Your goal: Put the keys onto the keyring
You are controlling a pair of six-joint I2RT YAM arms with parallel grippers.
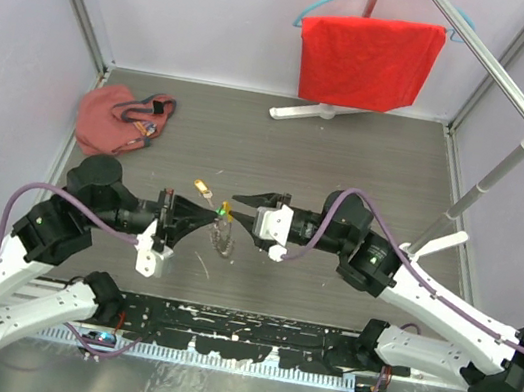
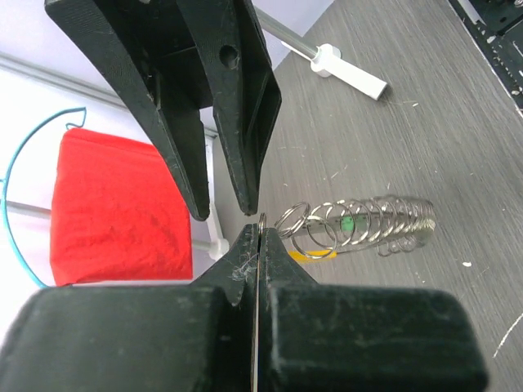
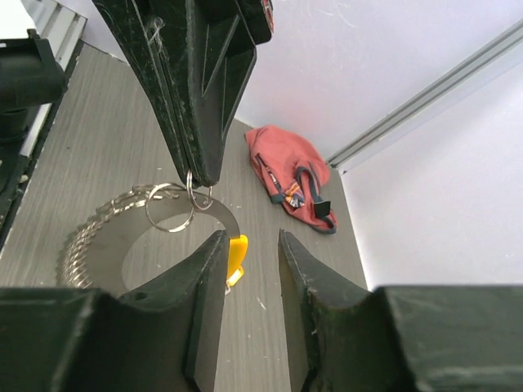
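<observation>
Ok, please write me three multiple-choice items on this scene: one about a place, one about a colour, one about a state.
1. Where does the red pouch lie? A) far left corner B) far right corner C) between the hands
2. What colour is the hanging cloth? A) blue B) red C) green
3. How is the left hand? A) wide open B) shut on the keyring C) out of view
Answers: 1 A, it lies back left in the top view; 2 B, plainly red; 3 B, it pinches a ring loop, no gap.
</observation>
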